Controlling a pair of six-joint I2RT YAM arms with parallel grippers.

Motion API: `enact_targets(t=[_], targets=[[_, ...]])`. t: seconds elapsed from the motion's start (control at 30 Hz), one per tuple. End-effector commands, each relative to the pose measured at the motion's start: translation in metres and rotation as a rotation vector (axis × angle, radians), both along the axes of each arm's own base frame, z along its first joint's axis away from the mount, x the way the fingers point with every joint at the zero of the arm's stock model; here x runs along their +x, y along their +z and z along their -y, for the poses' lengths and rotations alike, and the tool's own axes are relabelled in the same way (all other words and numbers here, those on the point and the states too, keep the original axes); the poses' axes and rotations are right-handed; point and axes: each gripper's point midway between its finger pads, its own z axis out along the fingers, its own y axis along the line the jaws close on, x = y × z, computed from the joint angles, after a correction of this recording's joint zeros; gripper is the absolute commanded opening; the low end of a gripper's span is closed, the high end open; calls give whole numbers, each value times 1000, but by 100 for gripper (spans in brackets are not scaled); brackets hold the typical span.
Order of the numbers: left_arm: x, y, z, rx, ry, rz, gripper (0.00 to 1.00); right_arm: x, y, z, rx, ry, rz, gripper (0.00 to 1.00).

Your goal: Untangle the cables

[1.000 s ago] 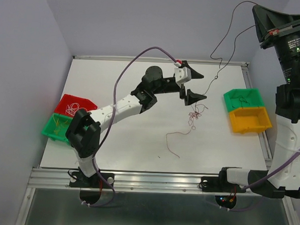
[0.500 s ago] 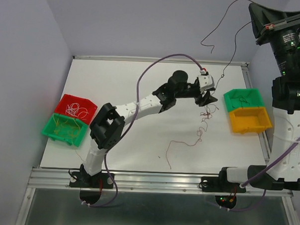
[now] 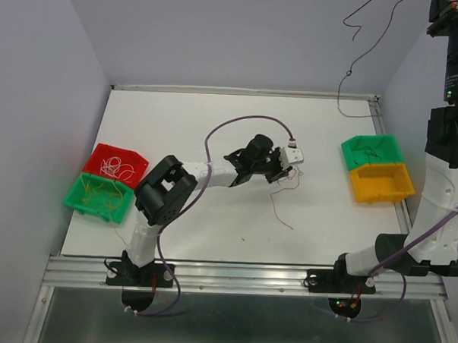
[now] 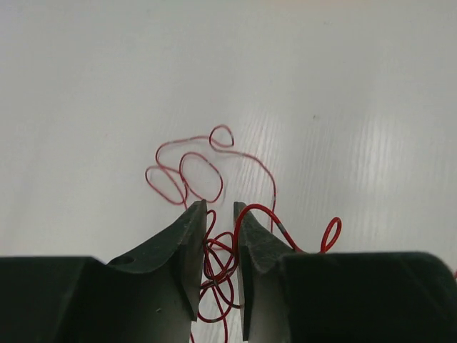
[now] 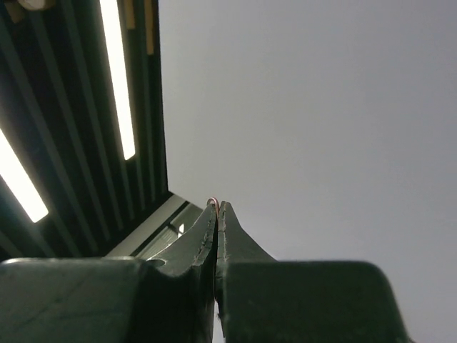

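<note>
Tabletop point(image 4: 343, 86); cables point(image 4: 221, 187) partly behind left jaws

Lie knotted as red cables point(image 4: 198, 153) in loose thin loops, flat on mid-table point(image 3: 177, 139), one strand trailing toward the near edge; hangs kinked as dark cable point(image 3: 339, 93) in mid-air, far right

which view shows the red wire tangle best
Left wrist: the red wire tangle lies close up, loops distinct, running into the left pincer. Top external shows only a faint strand. Right wrist shows none.
</note>
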Motion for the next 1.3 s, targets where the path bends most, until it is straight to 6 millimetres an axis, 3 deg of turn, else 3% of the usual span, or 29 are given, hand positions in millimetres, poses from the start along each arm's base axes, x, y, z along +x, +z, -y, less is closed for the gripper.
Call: enact_targets(t=[0.0, 0.2, 0.27, 0.33, 0.37, 0.6, 1.0, 1.27], targets=[[22, 43, -33, -81, 79, 80, 33, -12, 6, 27, 33, -160, 45, 1], [39, 39, -68, -67, 189, 83, 33, 46, -51, 43, 15, -269, -121, 0], [39, 46, -80, -97, 208, 92, 34, 69, -80, 46, 8, -288, -199, 0], [33, 53, -82, -115, 195, 88, 35, 75, -97, 50, 11, -314, -237, 1], [31, 60, -84, -127, 195, 93, 36, 88, -120, 56, 7, -345, -290, 1], [15, 66, -87, -158, 167, 65, 38, 100, -175, 85, -26, -531, -413, 1], [10, 75, -93, -184, 180, 79, 43, 120, -217, 120, -60, -679, -518, 0], [6, 78, -95, -193, 176, 76, 44, 102, -261, 158, 2, -850, -614, 1]])
